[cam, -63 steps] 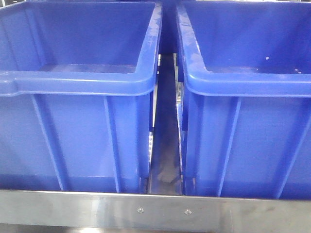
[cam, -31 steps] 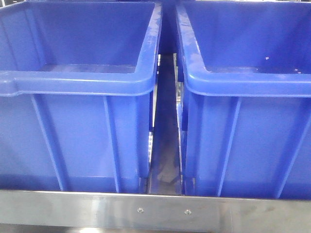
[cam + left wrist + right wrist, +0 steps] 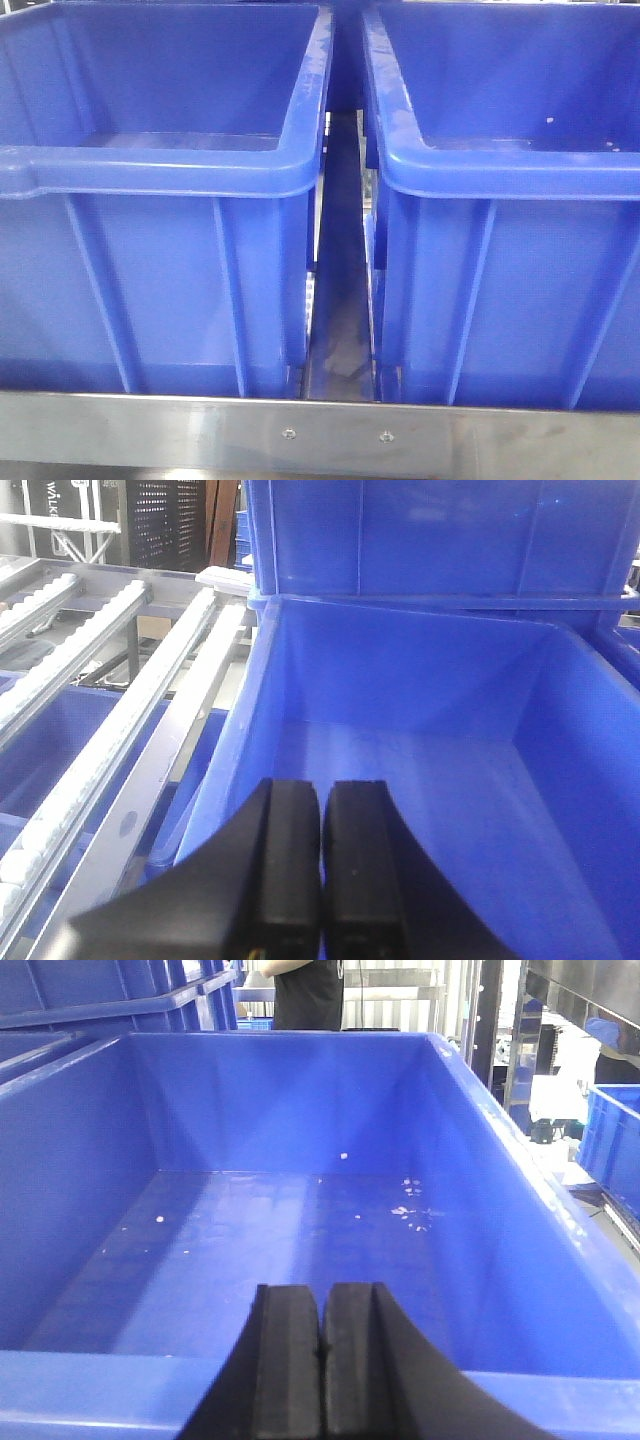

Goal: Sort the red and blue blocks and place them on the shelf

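No red or blue block shows in any view. The shelf's steel front beam [image 3: 320, 435] with two small screws runs along the bottom of the front view; its white roller tracks [image 3: 90, 740] show at the left of the left wrist view. My left gripper [image 3: 322, 800] is shut with nothing between its black fingers, hanging over the inside of a blue bin [image 3: 420, 680]. My right gripper [image 3: 324, 1305] is also shut and holds nothing, above the near rim of another blue bin [image 3: 300, 1100].
Two big blue plastic bins [image 3: 160, 170] [image 3: 510, 170] stand side by side on the shelf with a narrow gap [image 3: 340, 300] between them. More blue bins are stacked behind [image 3: 440, 530]. A person in black [image 3: 308, 995] stands beyond the right bin.
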You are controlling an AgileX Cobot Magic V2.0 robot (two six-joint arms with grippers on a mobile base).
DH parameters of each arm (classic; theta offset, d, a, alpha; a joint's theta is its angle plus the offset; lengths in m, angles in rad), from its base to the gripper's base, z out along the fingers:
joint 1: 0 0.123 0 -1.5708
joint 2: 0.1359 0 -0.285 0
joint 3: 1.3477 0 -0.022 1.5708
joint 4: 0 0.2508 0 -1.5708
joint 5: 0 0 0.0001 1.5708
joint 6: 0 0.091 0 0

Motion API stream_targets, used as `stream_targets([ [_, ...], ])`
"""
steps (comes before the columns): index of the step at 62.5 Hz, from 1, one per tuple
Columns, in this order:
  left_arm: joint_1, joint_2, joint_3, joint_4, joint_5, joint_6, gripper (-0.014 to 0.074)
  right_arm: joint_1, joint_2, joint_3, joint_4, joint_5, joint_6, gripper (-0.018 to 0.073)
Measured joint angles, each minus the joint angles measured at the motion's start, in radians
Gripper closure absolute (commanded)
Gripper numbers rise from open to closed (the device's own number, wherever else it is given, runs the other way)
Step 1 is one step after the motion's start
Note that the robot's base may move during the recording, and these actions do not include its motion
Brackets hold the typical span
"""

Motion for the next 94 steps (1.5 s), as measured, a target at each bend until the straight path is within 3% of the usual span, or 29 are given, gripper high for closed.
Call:
stream_targets([
  [12,0.0,-0.003,0.041,0.0,-0.035,0.0,0.047,0.0,0.0,0.0,0.0,0.0,0.0,0.0515],
  [22,0.0,-0.082,0.172,0.006,-0.192,0.0,0.047,0.0,0.0,0.0,0.0,0.0,0.0,0.0515],
  [38,-0.013,-0.247,0.28,0.072,-0.171,-0.054,0.047,0.0,0.0,0.0,0.0,-0.003,0.0,0.0515],
  [50,-0.094,-0.247,0.314,0.124,-0.133,-0.087,0.047,0.0,0.0,0.0,0.0,-0.003,0.0,0.0515],
  [69,-0.13,-0.247,0.414,0.154,-0.334,-0.109,0.047,0.0,0.0,0.0,0.0,-0.003,0.0,0.0515],
  [94,-0.146,-0.247,0.414,0.167,-0.315,-0.12,0.047,0.0,0.0,0.0,0.0,-0.003,0.0,0.0515],
])
